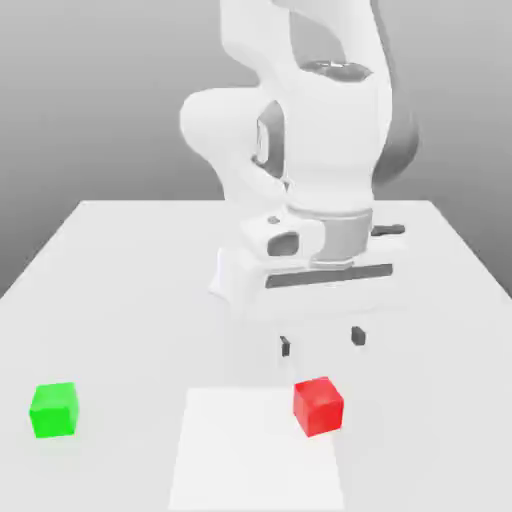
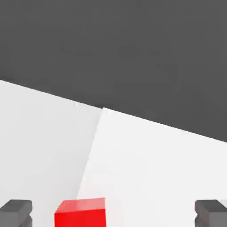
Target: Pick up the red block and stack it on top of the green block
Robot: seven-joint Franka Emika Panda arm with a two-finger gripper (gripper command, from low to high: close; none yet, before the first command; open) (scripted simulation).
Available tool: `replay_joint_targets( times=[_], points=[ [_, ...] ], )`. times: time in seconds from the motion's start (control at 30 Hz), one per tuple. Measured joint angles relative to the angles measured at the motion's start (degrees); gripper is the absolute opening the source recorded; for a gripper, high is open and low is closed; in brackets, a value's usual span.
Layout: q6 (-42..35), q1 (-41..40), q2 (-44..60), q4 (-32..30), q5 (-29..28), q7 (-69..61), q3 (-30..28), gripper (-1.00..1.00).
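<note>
Step in hand: approach to the red block (image 1: 318, 406), which rests at the edge of the white patch (image 1: 255, 450). The hand (image 1: 323, 341) is wide and empty above the bench (image 1: 130, 330). Next, align over the block, then lower; the green block (image 1: 54, 410) awaits stacking.

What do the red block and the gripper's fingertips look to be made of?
Red block: perhaps painted wood or plastic, matte; its faces are evenly coloured with no grain or sharp highlight.
Gripper's fingertips: possibly dark rubber or plastic, dull; they are plain grey, without metallic glint. The look alone can't settle either.
</note>
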Motion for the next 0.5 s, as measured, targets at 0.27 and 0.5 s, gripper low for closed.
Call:
replay_joint_targets(
  times=[0.27,0.5],
  points=[
    [13.03,2.40,15.74,0.76,-4.27,2.81,-3.35,-1.00],
    [13.03,2.36,15.75,0.77,-4.44,2.97,-3.30,-1.00]
  ],
)
